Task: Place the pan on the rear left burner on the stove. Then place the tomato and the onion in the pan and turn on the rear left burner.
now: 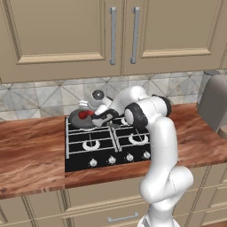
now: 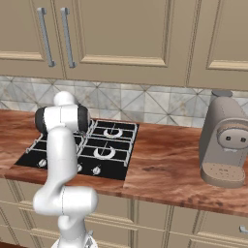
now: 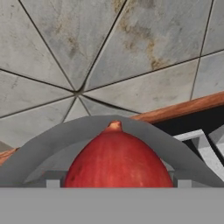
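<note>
Inside round grey pan (image 3: 52,144), smooth red onion (image 3: 118,162)

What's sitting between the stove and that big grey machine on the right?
Nothing: between the stove and the grey machine, the right base view shows bare wooden counter.

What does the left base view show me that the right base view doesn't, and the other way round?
Left base view: the dark pan sits on the rear left burner with a red vegetable in it, and the gripper is right at the pan.
Right base view: the grey coffee machine stands in full on the counter, with its round front facing the camera.
Both: the black stove with its silver knobs, the wooden counter, the beige cabinets above, and the white arm.
</note>
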You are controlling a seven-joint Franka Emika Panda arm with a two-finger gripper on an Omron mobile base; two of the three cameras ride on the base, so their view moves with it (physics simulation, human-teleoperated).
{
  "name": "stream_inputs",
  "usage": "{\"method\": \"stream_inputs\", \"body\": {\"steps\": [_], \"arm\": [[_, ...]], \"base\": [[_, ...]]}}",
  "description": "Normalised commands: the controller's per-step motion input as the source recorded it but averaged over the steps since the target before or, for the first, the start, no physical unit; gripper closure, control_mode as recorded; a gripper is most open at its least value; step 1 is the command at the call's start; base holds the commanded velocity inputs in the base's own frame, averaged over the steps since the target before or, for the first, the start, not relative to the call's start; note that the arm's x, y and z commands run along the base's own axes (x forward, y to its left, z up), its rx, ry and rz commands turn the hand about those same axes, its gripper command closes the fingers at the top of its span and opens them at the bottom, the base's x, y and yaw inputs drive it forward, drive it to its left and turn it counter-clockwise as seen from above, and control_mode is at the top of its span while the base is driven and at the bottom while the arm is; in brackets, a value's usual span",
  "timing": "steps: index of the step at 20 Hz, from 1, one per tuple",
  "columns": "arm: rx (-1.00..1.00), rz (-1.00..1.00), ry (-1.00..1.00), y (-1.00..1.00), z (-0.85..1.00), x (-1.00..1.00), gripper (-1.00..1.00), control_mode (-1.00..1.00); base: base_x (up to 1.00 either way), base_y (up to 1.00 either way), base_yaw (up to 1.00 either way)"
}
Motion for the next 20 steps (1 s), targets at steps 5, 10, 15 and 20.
{"method": "stream_inputs", "body": {"steps": [5, 10, 15, 20], "arm": [[0.00, 0.00, 0.00, 0.00, 0.00, 0.00, -1.00, -1.00], [0.00, 0.00, 0.00, 0.00, 0.00, 0.00, -1.00, -1.00], [0.00, 0.00, 0.00, 0.00, 0.00, 0.00, -1.00, -1.00], [0.00, 0.00, 0.00, 0.00, 0.05, -0.05, -1.00, -1.00]], "base": [[0.00, 0.00, 0.00], [0.00, 0.00, 0.00], [0.00, 0.00, 0.00], [0.00, 0.00, 0.00]]}}
